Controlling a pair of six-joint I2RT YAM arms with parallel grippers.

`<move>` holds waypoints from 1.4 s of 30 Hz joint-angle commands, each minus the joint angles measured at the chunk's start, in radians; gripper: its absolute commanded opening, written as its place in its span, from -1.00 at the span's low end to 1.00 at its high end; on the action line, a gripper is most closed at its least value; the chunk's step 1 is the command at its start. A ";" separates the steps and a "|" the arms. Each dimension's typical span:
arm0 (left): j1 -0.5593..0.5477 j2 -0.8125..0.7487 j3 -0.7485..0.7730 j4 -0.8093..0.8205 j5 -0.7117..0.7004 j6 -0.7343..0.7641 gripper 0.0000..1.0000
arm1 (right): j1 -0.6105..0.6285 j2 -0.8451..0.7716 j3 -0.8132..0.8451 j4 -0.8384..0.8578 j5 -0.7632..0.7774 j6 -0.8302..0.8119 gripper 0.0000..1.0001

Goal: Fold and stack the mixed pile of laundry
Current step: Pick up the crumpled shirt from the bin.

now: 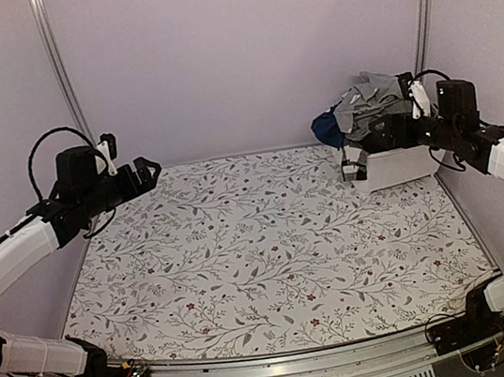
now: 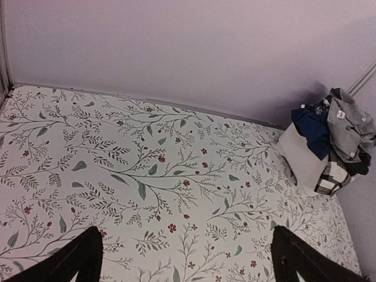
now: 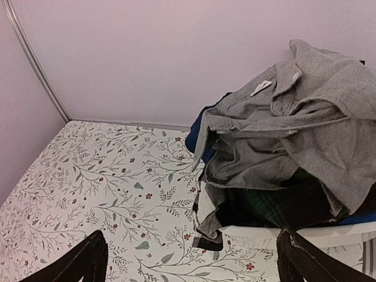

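Both claws gape fully, empty: the left claw (image 2: 185,230) hangs over the cloth (image 1: 242,247), the right claw (image 3: 189,238) faces the laundry (image 3: 282,135) (grey on top) heaped in the bin (image 1: 405,166), far right corner.

Floral table cloth (image 1: 260,244); white bin (image 1: 401,166); grey garment (image 3: 305,117); navy garment (image 2: 311,132).

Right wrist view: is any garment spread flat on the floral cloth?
No: the grey garment sits heaped in the white bin with the rest, none flat on the floral cloth.
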 commanded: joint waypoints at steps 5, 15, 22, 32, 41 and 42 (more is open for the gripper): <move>-0.015 0.039 0.060 -0.008 0.020 0.011 0.99 | -0.102 0.135 0.408 -0.108 0.217 -0.060 0.98; -0.015 0.015 0.044 -0.021 -0.001 -0.010 0.99 | -0.116 0.479 0.771 -0.273 0.417 -0.131 0.98; -0.014 0.020 0.047 -0.022 -0.033 -0.007 0.99 | -0.120 0.677 0.872 -0.327 0.549 -0.166 0.98; -0.014 0.048 0.054 -0.011 -0.033 -0.013 0.99 | -0.120 0.802 0.985 -0.394 0.455 -0.164 -0.17; -0.015 0.050 0.077 0.011 -0.032 -0.026 0.99 | -0.074 0.638 0.977 -0.315 0.099 -0.144 -1.00; -0.015 0.049 0.075 0.017 -0.030 -0.027 0.99 | -0.062 0.627 0.978 -0.308 0.073 -0.147 -1.00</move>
